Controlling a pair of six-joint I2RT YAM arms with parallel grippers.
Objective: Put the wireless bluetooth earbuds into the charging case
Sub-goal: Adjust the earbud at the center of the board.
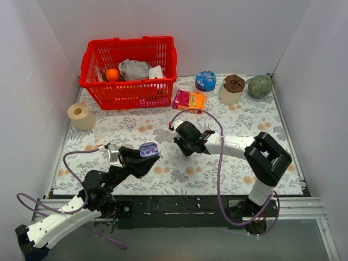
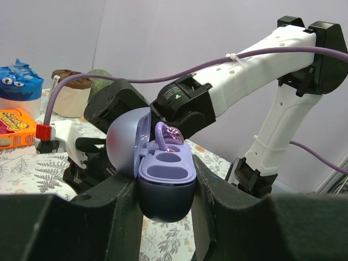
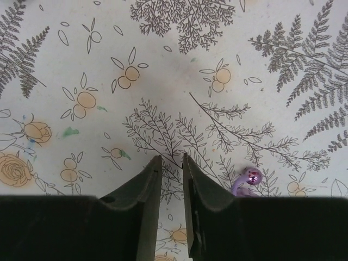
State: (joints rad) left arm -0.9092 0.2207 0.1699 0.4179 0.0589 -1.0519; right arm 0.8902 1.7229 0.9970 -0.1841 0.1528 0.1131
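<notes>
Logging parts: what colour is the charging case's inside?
Lavender purple inside the charging case; best in left wrist view.

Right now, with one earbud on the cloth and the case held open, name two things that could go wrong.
1. The loose earbud lies beside the right gripper, outside its narrow gap; closing here could miss or flick it.
2. The left gripper pinches the rounded charging case by its base; pressing a bud into the empty slot might tip it.

Lavender charging case with purple interior, shiny purple earbud, red basket, fern-and-flower tablecloth, perhaps cream.
</notes>
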